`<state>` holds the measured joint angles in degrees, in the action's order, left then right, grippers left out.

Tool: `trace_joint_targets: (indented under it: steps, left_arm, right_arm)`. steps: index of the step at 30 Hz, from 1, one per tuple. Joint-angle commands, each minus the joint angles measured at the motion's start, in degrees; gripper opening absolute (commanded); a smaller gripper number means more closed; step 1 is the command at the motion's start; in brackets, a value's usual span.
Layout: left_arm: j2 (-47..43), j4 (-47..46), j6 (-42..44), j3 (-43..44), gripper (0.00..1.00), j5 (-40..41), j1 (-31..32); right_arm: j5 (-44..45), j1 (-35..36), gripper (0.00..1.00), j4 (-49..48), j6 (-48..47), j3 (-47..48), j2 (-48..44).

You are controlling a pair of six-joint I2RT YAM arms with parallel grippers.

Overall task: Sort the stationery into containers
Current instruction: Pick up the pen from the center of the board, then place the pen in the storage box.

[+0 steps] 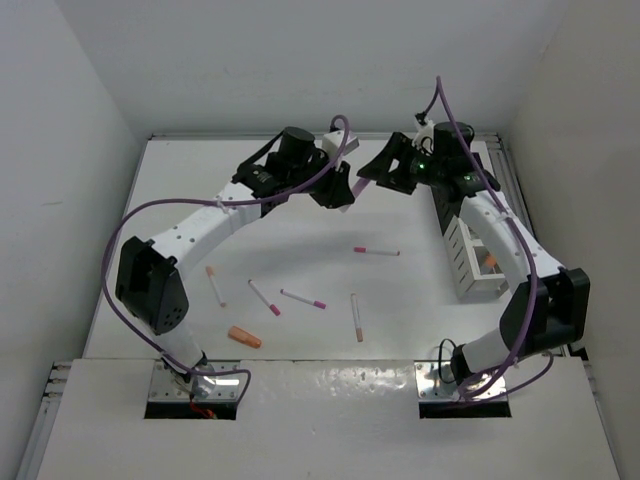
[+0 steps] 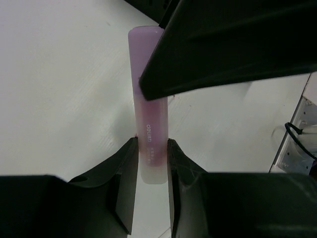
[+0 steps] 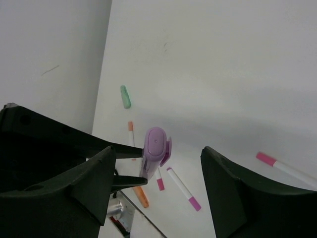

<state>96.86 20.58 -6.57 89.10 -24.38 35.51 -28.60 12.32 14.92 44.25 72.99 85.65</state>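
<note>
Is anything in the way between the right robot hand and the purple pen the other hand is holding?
No, nothing visible is in the way. The left gripper pinches the lilac pen in its jaws. The pen's free end shows in the gap between the open jaws of the right gripper, with only air beside it.

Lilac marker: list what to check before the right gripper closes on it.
1. Left gripper clamped on the marker: ok, its fingers pinch the lower end.
2. Right gripper open: ok, jaws stand wide.
3. Marker between the right fingers: ok, though nearer one of them than the other.
4. Right fingers clear of the marker: cannot tell; one finger crosses in front of it in the left wrist view.
5. Rack free to receive it: cannot tell, the right arm hides part of it.
</note>
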Motion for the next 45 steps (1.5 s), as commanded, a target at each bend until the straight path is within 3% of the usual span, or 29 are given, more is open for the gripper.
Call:
trace_joint_targets:
  steps: [1,4,7,8,9,10,11,13,14,17,21,28,37,45]
  left_arm:
    - [-1.2,-1.7,-0.8,2.8,0.05,-1.2,0.9]
    - [-1.3,-1.7,-0.6,2.8,0.05,-1.3,1.1]
    - [-1.2,-1.6,-0.6,2.6,0.05,-1.3,1.2]
    - [-1.3,-1.6,-0.4,2.5,0.08,-1.4,1.3]
    - [-1.2,-1.5,-0.4,2.5,0.13,-1.4,1.3]
    - [-1.2,-1.5,-0.3,2.5,0.21,-1.2,1.2]
    - [-1.3,-1.5,-0.1,2.4,0.42,-1.4,1.1]
    - [-1.4,-0.9,0.3,2.3,0.64,-1.2,0.3]
    - [-1.4,0.1,1.0,2.2,0.82,0.3,-0.2]
    - [-1.8,2.7,3.2,1.9,1.00,1.1,-4.4]
    - [-2.3,4.6,5.2,-0.9,1.00,-6.4,-11.0]
    - [0.0,5.7,5.6,-3.8,1.00,-8.8,-17.4]
    - [-2.0,5.2,5.6,-6.3,1.00,-3.7,-19.2]
    - [-4.9,6.4,6.3,-9.8,1.00,-1.9,-22.7]
  right_arm:
    - [0.1,1.6,0.69,-2.7,1.0,1.3,0.3]
    - [-0.1,1.7,0.61,-3.6,1.6,0.4,0.5]
    - [-1.1,1.7,0.38,-4.8,2.4,0.4,0.6]
    - [-1.9,1.7,0.30,-5.2,2.6,0.5,0.6]
    - [-2.4,1.7,0.17,-5.9,2.9,0.6,0.5]
    - [-2.9,1.7,0.12,-6.3,2.9,0.6,0.3]
    - [-3.5,1.7,0.08,-6.4,2.6,0.6,0.0]
    - [-3.9,1.5,0.01,-5.2,0.2,0.6,-1.4]
    - [-3.8,1.0,0.00,-4.6,-0.7,0.5,-2.0]
    - [-4.3,-2.7,0.00,0.5,-9.8,-1.5,-5.8]
    - [-3.6,-14.1,0.00,5.3,-19.4,-8.7,-17.3]
    - [0.7,-32.7,0.00,12.6,-34.9,-18.2,-32.4]
    - [10.0,-40.5,0.00,15.1,-43.8,-22.4,-36.4]
    - [9.4,-40.8,0.00,13.2,-46.3,-25.6,-33.6]
